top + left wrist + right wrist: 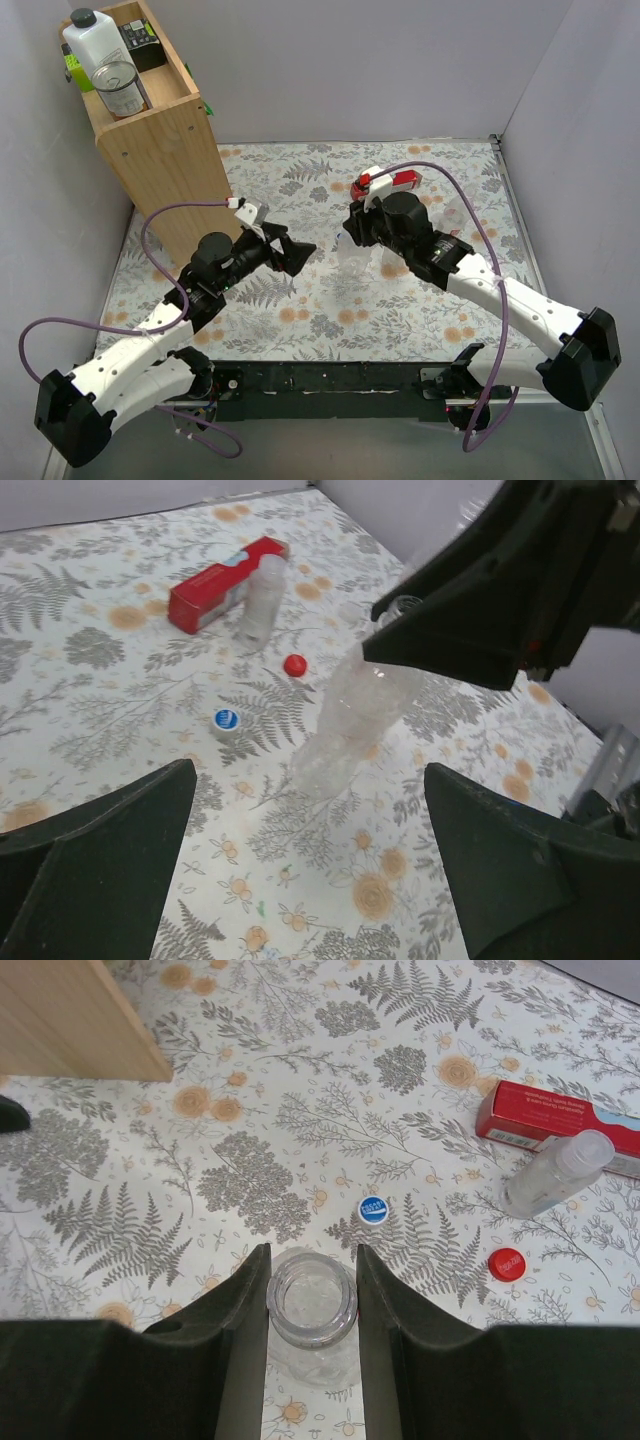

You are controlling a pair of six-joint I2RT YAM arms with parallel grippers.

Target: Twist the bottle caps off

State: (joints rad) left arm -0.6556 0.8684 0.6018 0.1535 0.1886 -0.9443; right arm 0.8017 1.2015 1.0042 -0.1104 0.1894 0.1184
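Floral cloth (300, 310) is covering the table, and at its far left a wooden shelf (150, 130) is standing against the wall. The left gripper (310, 775) is hovering high beside the shelf with its fingers spread wide and nothing between them, pointing at the clear bottle (350, 720) from near by without touching it. That bottle is standing upright at mid-table, and the right gripper (312, 1270) is clamping its neck, one finger pressing on each side. The mouth is showing open and bare from above, so this bottle's cap is already off.

Just beyond the bottle a blue cap (372, 1209) is lying flat on the cloth, and further right a red cap (507, 1263) is lying loose too, apart from any neck. Beside the red cap a small bottle (555, 1172) is standing upright near the red box (560, 1120). Whether its end is carrying a cap I cannot tell.

The unscrewing of the standing bottle looks finished. Next, the right gripper would need to let go of the neck, and the small bottle would need checking and, if capped, holding steady by one arm while the other is twisting.
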